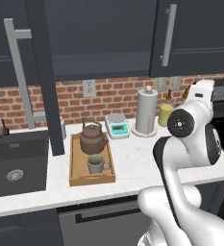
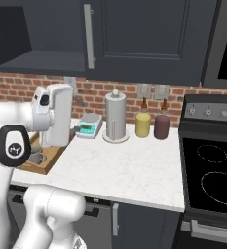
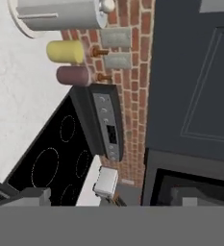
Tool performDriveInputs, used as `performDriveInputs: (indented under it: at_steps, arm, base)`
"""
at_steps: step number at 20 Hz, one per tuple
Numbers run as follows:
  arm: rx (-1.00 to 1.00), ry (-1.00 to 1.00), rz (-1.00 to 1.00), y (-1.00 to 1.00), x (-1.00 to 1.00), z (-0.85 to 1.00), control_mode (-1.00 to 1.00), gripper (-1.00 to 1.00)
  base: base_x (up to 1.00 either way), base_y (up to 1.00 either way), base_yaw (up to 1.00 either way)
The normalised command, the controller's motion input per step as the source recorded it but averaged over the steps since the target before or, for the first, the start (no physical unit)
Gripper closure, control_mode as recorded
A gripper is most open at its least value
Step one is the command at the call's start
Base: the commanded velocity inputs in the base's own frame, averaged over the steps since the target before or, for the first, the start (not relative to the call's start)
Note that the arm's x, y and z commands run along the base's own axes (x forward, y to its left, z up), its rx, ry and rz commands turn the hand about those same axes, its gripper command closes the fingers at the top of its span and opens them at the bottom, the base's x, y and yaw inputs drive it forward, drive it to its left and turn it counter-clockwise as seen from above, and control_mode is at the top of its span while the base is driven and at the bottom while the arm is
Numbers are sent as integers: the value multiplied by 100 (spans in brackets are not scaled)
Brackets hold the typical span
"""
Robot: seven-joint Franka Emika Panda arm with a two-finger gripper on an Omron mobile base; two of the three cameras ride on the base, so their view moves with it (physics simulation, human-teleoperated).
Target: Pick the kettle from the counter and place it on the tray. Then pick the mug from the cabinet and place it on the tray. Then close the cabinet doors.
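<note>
Kettle (image 1: 93, 138), squat, round and dark brown with an arched thin handle, sits at the far end of the rectangular light-wood tray (image 1: 75, 166) on the white marble-look counter (image 1: 132, 163). A grey-beige ceramic mug (image 1: 96, 164) with a greenish inside stands on the same tray, just in front of the kettle. One tall dark navy-grey cabinet door (image 1: 43, 72) hangs open, edge-on, beside the tray's left rim, next to the dark sink (image 1: 15, 166). Right of the tray along the brick wall stand a small white kitchen scale (image 1: 117, 126), a tall white paper-towel roll (image 1: 146, 113), a yellow jar (image 2: 143, 125) and a maroon jar (image 2: 162, 126), then the black stove (image 2: 212, 170). The robot's white arm rises in front of the counter's right part. The claw's jaws stand wide apart, holding and touching nothing.
</note>
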Motion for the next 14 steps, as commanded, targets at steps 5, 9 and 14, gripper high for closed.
performDriveInputs:
  at_steps: [5, 9, 14]
  arm:
    - [-28, -16, -14, 0, 0, -10, -100, -100]
    - [-26, -16, -15, 0, 0, -5, -100, -100]
    - [-24, -14, -19, 3, -13, -1, -100, -100]
  base:
    - [0, 0, 0]
    - [0, 0, 0]
    - [0, 0, 0]
